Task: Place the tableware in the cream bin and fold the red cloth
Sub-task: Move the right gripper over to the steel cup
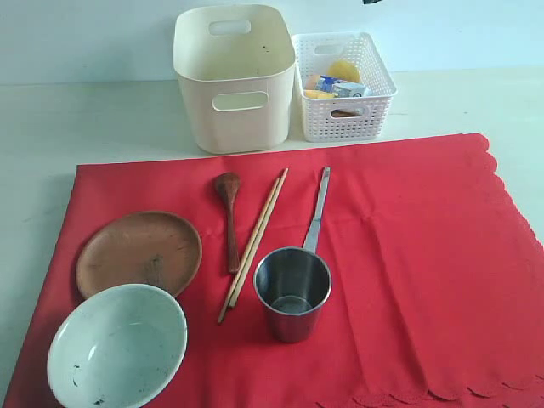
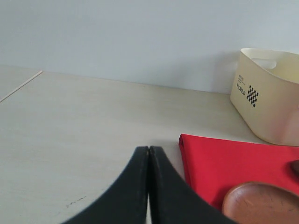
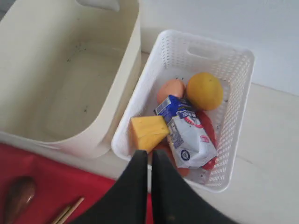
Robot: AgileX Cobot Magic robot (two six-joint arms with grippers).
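Both grippers closed, nothing held.

Left gripper: black jaws pressed together along their full visible length, tips touching, only a hairline seam between them. It sits well above the table and aims roughly level, with nothing between the jaws. Right gripper: black jaws also together, a thin slit showing between them near the tips, nothing clamped. It's raised well above the table and pitched steeply downward. Arm links and wrists aren't visible in either wrist view, only the two curved jaw bodies widening back toward the camera.
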